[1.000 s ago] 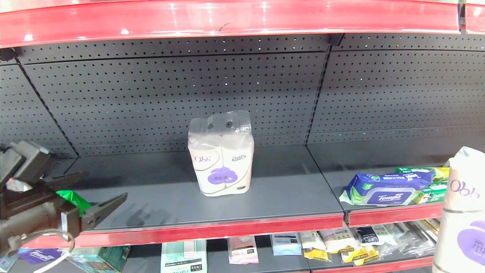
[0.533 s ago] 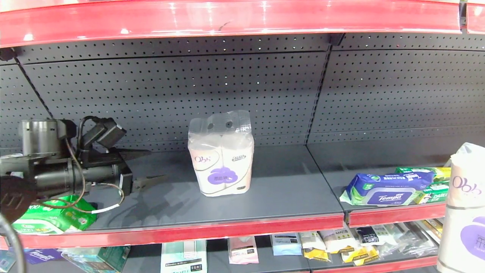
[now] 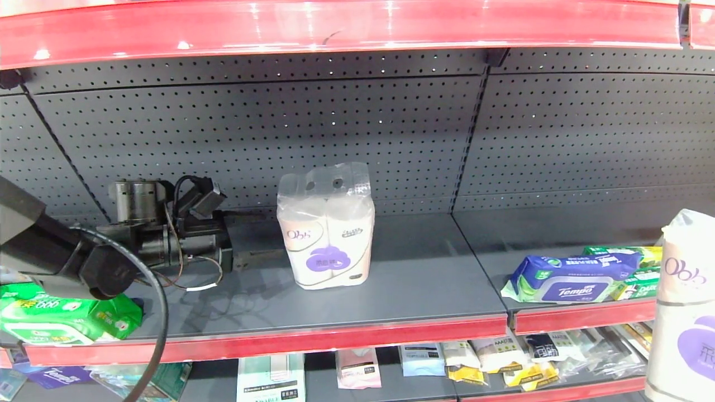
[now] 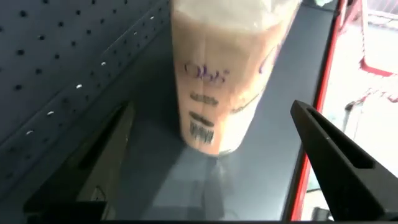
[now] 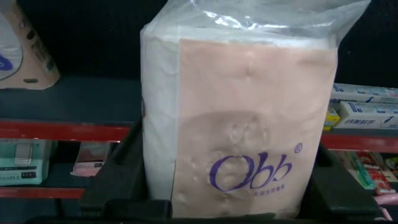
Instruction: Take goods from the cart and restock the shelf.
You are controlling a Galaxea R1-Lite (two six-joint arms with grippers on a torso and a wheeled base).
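Note:
A pack of toilet paper rolls (image 3: 325,229) stands upright in the middle of the grey shelf (image 3: 413,290). My left gripper (image 3: 251,254) lies low over the shelf just left of it, fingers open and pointing at it. In the left wrist view that pack (image 4: 221,81) stands just ahead of my left gripper (image 4: 211,109), not touching its spread fingers. My right gripper (image 5: 230,177) is shut on a second toilet paper pack (image 5: 242,124), which is in front of the shelf at the far right (image 3: 684,307).
A green tissue pack (image 3: 61,321) lies at the shelf's left front. Blue wet wipes (image 3: 570,276) and green packs (image 3: 637,271) lie on the right shelf section. Small goods fill the lower shelf (image 3: 424,363). A red-edged shelf (image 3: 335,25) overhangs above.
My left arm has swung from the shelf's front left corner in over the shelf toward the standing pack, uncovering the green tissue pack. The held pack on the right rose slightly.

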